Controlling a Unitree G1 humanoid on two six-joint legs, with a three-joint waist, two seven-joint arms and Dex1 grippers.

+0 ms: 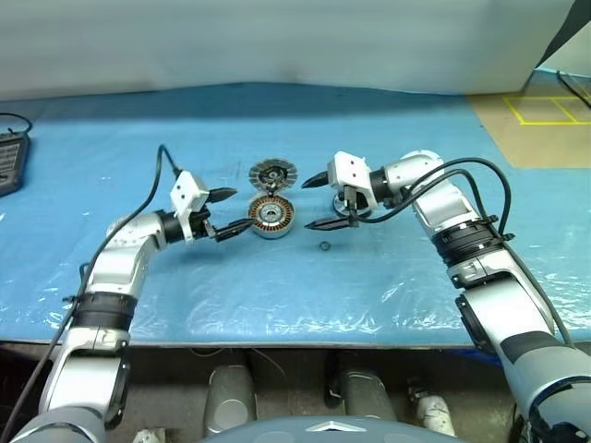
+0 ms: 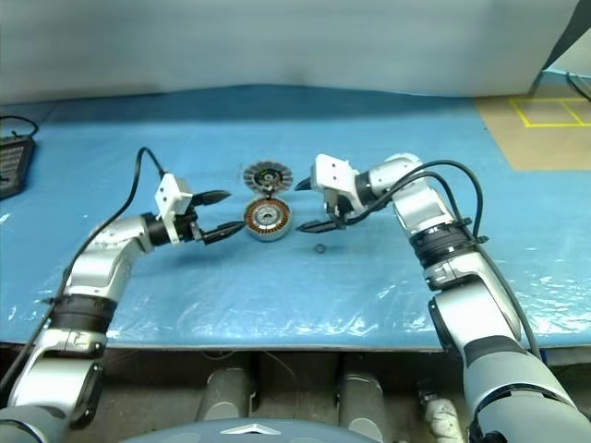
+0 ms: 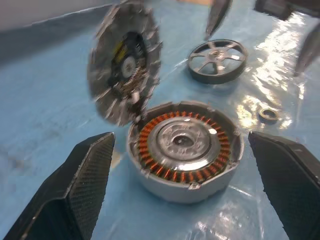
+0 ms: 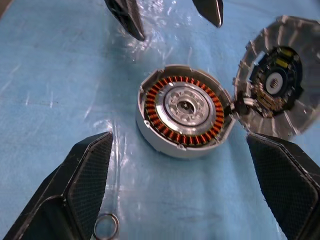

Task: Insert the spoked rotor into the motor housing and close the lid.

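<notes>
Both grippers, left (image 1: 229,210) and right (image 1: 320,200), hang wide open and empty either side of the housing (image 3: 184,148), likely lining up. Its hinged lid (image 3: 124,70) stands open behind, leaving the windings clear for the spoked wheel (image 3: 217,60), lying farther off beside the right gripper.

A bench (image 1: 277,295) runs across the whole view, covered with a blue sheet (image 1: 111,120) under shiny, wrinkled clear plastic that catches the light in white glints. A pale grey wall (image 1: 277,37) stands along its far edge at 12 o'clock. At 2 o'clock lies a brown patch of the bench top marked with yellow tape lines (image 1: 540,111). At 9 o'clock a dark device (image 1: 9,161) with a black cable sits at the bench's edge. Below the near edge, at 6 o'clock, it is dark.
</notes>
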